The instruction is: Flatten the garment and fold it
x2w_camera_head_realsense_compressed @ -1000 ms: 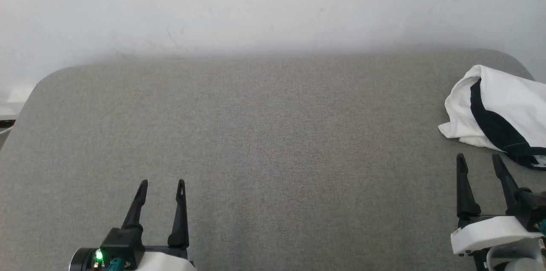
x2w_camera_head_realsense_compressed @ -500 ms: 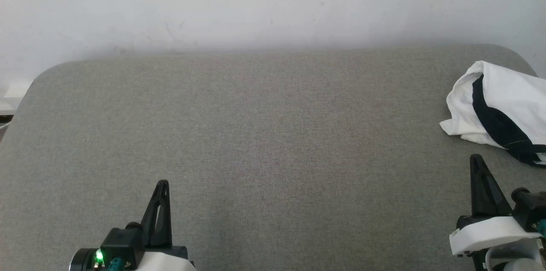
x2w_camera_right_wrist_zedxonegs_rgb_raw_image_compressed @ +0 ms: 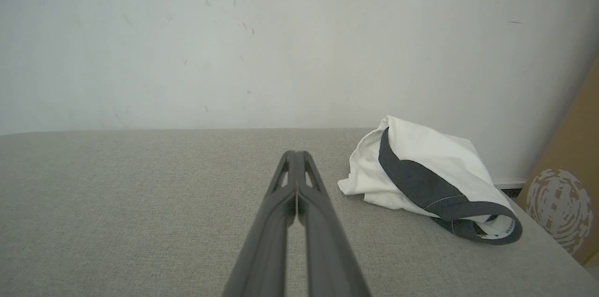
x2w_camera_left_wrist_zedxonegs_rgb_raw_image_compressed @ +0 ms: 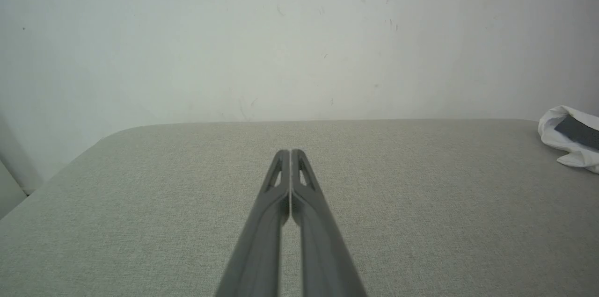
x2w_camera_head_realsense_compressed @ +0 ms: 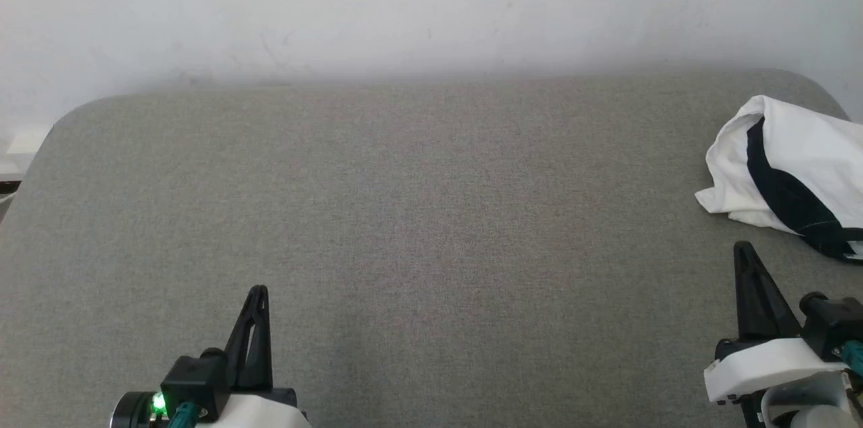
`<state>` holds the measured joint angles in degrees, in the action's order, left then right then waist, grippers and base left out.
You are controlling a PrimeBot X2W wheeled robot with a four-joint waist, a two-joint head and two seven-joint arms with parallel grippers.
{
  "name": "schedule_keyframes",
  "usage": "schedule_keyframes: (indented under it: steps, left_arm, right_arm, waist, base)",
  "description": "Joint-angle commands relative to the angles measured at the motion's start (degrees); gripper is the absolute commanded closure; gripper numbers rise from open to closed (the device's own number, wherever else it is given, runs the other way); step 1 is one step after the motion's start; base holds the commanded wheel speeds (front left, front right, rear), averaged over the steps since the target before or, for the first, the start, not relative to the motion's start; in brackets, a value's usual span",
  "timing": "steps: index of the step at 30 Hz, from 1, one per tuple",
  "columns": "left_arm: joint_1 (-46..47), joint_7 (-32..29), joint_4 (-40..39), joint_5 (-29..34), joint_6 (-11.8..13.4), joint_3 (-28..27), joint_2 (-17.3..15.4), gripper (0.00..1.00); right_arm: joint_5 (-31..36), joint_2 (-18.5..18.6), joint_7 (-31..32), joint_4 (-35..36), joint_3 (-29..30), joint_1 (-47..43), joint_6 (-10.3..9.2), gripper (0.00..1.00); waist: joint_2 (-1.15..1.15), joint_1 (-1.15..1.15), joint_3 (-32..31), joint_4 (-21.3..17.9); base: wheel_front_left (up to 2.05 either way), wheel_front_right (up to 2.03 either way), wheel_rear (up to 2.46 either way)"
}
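Observation:
The garment (x2w_camera_head_realsense_compressed: 792,172) is a crumpled white T-shirt with a black band across it, bunched at the far right of the grey table (x2w_camera_head_realsense_compressed: 404,212). In the right wrist view the garment (x2w_camera_right_wrist_zedxonegs_rgb_raw_image_compressed: 430,170) lies ahead and to the right, its black collar curled at the near end. My right gripper (x2w_camera_head_realsense_compressed: 743,249) is shut with nothing in it, just short of the shirt's near edge. At the lower left my left gripper (x2w_camera_head_realsense_compressed: 258,292) is shut and empty, far from the shirt. The left wrist view shows the left gripper (x2w_camera_left_wrist_zedxonegs_rgb_raw_image_compressed: 290,153) over bare cloth and the garment (x2w_camera_left_wrist_zedxonegs_rgb_raw_image_compressed: 571,140) at the right edge.
A pale wall (x2w_camera_head_realsense_compressed: 431,3) rises right behind the table's far edge. A brown cardboard panel (x2w_camera_right_wrist_zedxonegs_rgb_raw_image_compressed: 566,194) with a white round print stands beyond the table's right end. The table corners are rounded.
Both grippers were open a second ago and have since shut on nothing. The right gripper has drifted slightly. The garment lies as before.

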<state>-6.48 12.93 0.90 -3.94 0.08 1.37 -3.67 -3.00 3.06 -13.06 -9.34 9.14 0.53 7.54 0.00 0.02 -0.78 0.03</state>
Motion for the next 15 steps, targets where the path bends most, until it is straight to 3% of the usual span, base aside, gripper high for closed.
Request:
schedule_keyframes:
  steps: [1, 15]
  left_arm:
    - [0.8, -0.2, -0.1, 0.4, 0.0, -0.2, 0.1, 1.0]
    - [1.5, -1.9, -0.2, 0.8, 0.0, -0.3, 0.2, 1.0]
  right_arm:
    - [0.4, 0.0, 0.3, 0.4, -0.2, -0.1, -0.01, 1.0]
    - [0.7, 0.0, 2.0, 1.6, -1.4, -0.1, -0.01, 1.0]
  waist:
    - [0.0, 0.0, 0.0, 0.0]
    - [0.0, -0.01, 0.1, 0.0]
  base:
    - [0.0, 0.0, 0.0]
    - [0.0, 0.0, 0.0]
